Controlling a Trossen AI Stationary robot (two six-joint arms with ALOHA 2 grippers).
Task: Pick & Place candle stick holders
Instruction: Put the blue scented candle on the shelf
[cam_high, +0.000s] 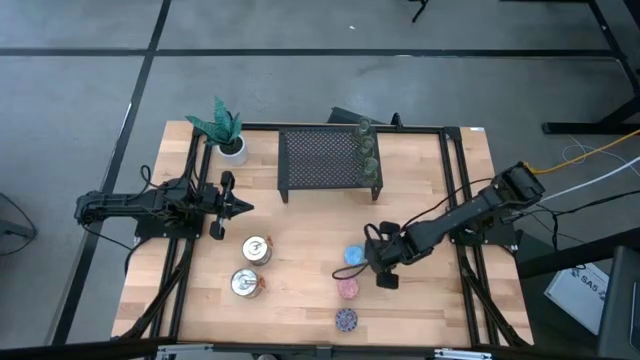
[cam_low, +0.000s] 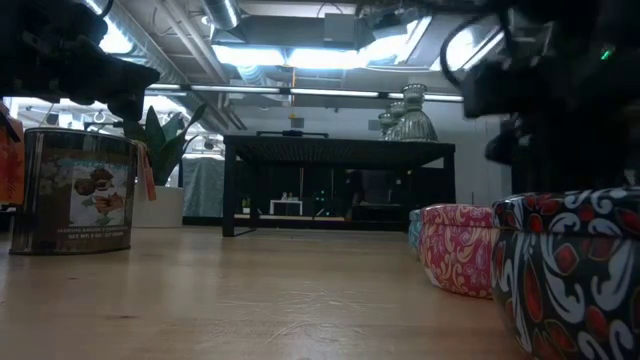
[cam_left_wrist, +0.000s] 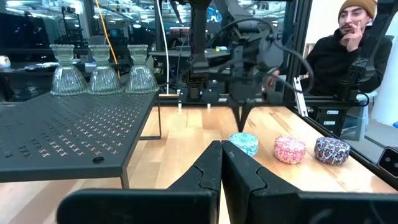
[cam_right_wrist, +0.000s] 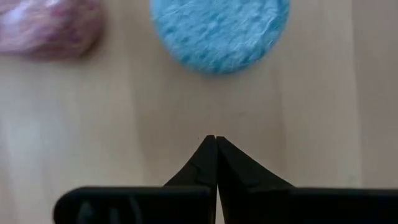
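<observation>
The right gripper (cam_right_wrist: 215, 138) is closed and empty – the blue holder (cam_right_wrist: 219, 31) lies near, at its 12 o'clock. The left gripper (cam_left_wrist: 221, 146) is closed too.

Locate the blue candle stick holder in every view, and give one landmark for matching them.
High: blue holder centre-right, beside the right gripper.
Low: right of centre, a blue sliver behind the pink holder.
Left wrist: centre.
Right wrist: at the top.
Shared landmark: pink holder beside it.

My right gripper (cam_right_wrist: 215, 138) is pinched together over bare wood, the blue holder (cam_right_wrist: 219, 31) just ahead, the pink holder (cam_right_wrist: 50, 28) beside it.
</observation>
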